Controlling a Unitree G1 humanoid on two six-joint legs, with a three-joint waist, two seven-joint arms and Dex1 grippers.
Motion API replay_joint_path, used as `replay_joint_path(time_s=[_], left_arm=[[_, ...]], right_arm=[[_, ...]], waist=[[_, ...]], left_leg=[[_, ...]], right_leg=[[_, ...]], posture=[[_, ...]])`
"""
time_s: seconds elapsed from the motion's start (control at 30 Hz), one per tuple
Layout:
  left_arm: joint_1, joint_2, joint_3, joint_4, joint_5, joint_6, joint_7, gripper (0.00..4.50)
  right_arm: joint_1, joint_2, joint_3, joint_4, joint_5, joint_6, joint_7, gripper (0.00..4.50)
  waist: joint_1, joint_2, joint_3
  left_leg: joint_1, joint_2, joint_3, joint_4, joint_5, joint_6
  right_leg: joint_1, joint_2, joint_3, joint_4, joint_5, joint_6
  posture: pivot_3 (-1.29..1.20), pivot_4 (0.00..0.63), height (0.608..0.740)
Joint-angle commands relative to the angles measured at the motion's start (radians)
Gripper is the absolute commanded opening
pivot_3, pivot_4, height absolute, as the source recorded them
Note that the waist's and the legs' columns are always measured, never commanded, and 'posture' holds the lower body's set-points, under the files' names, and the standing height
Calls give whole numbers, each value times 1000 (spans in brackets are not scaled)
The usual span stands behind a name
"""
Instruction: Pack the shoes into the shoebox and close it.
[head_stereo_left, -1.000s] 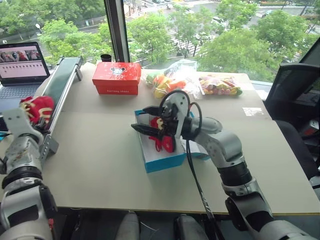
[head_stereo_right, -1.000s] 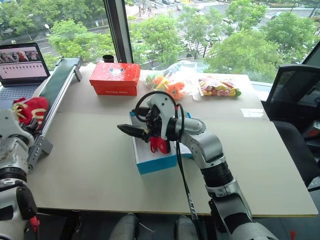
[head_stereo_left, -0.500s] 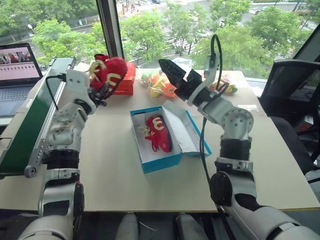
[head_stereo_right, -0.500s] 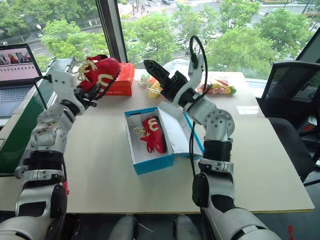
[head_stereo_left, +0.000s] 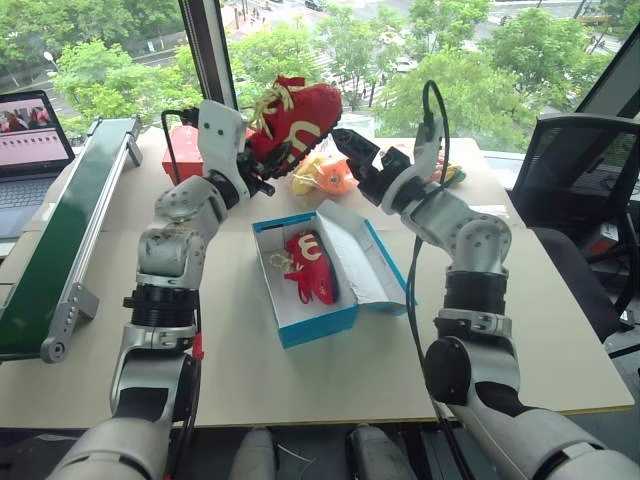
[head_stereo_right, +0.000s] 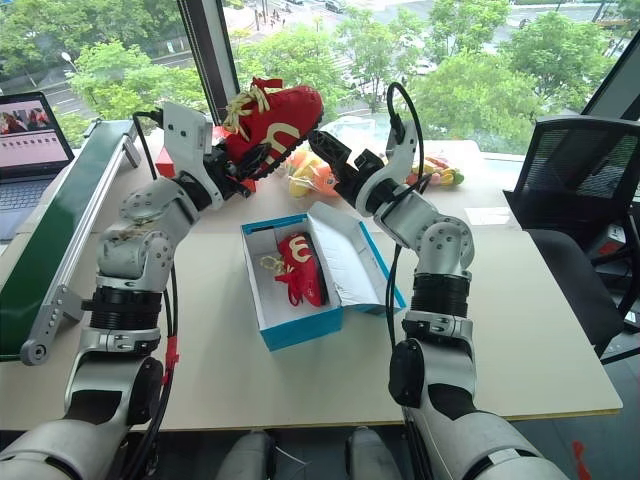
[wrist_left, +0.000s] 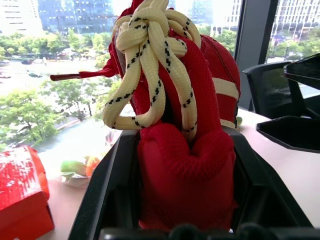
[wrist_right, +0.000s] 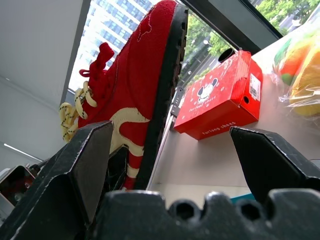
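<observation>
My left gripper (head_stereo_left: 262, 160) is shut on one red fuzzy shoe (head_stereo_left: 300, 115) and holds it high over the far end of the table, toe pointing right; its heel sits between the fingers (wrist_left: 117, 190). My right gripper (head_stereo_left: 352, 158) is open just right of that shoe's toe, with the sole (wrist_right: 165, 95) close to one finger and not clamped. Below them the blue shoebox (head_stereo_left: 322, 325) stands open on the table, lid (head_stereo_left: 368, 255) folded out to the right. The other shoe (head_stereo_left: 310, 268) lies inside the box.
A red-orange box (wrist_right: 220, 97) stands at the back of the table behind my left arm. Bags of colourful toys (head_stereo_left: 325, 178) lie beside it. A green conveyor (head_stereo_left: 60, 240) and a laptop (head_stereo_left: 30, 130) are on the left, an office chair (head_stereo_left: 570, 180) on the right.
My left arm has swung the shoe from the conveyor side to the right and upward. My right gripper has lifted out of the box up to the shoe, staying open.
</observation>
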Motion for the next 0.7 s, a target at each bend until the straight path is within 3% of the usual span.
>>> replay_joint_path(time_s=[0.03,0.53,0.7], left_arm=[[-29,-18,7,-33,-5,-4,9,1745],[-30,-80,7,-91,-16,48,35,1745],[-20,-80,10,-105,-15,60,40,1725]], right_arm=[[-49,-3,-15,-19,35,-27,4,4500],[-47,34,20,30,-8,-68,25,4500],[-55,34,12,50,-11,-94,22,3147]], waist=[[2,0,0],[6,1,0],[6,1,0]], left_leg=[[0,0,0,0,0,0],[0,0,0,0,0,0],[0,0,0,0,0,0]], right_leg=[[0,0,0,0,0,0],[0,0,0,0,0,0],[0,0,0,-1,0,0]], posture=[[0,150,734],[0,150,734],[0,150,734]])
